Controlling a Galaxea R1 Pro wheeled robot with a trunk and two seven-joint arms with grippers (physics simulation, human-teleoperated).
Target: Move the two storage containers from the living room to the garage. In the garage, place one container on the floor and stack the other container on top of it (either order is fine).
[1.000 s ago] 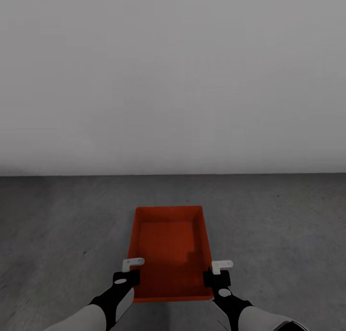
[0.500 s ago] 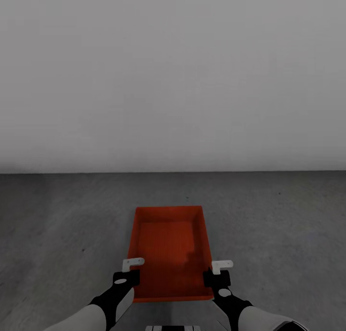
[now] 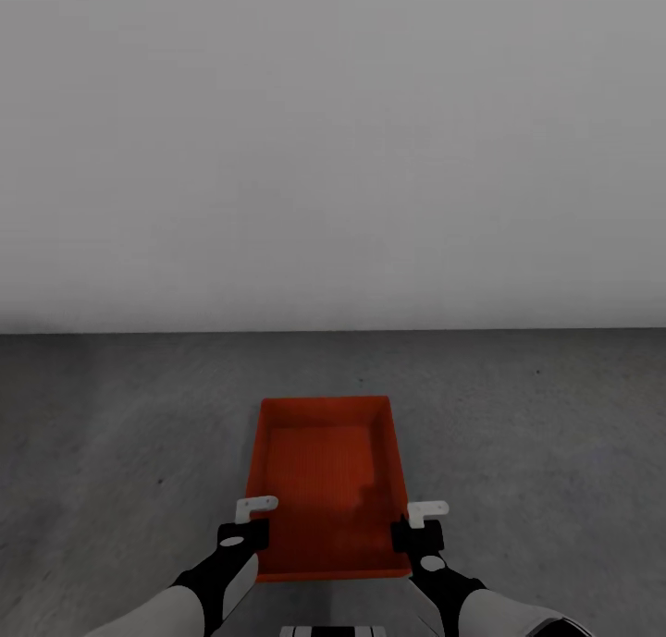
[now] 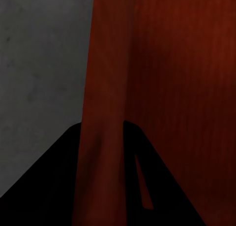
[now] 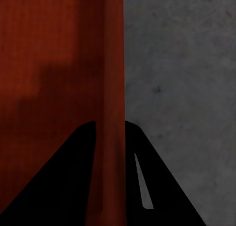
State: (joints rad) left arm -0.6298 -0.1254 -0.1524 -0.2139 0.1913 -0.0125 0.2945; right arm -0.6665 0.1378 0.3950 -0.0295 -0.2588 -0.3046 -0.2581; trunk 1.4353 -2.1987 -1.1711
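Setting: garage, with a plain pale grey wall [image 3: 333, 147] above a dark grey rough concrete floor [image 3: 120, 434], the two meeting in a straight seam across the head view.

Item: one storage container [image 3: 324, 480], orange-red, rectangular, open-topped, thin-walled, finely ribbed inside bottom. It sits straight ahead of the robot, long axis pointing toward the wall, carried between both arms (whether it is clear of the concrete or resting on it cannot be told).

Left gripper [image 3: 248, 519]: clamped on the container's left long wall, near the end closest to the robot; the left wrist view shows that wall running between the two dark fingers [image 4: 49, 186].

Right gripper [image 3: 418, 519]: clamped likewise on the right long wall, which the right wrist view shows passing between its fingers [image 5: 64, 181].

Handling: judged light and fairly stiff, though walls this thin may flex under a pinch. The long walls' rims, gripped opposite one another, look the soundest hold; uneven lowering would likely tip it.

Contents: none visible.
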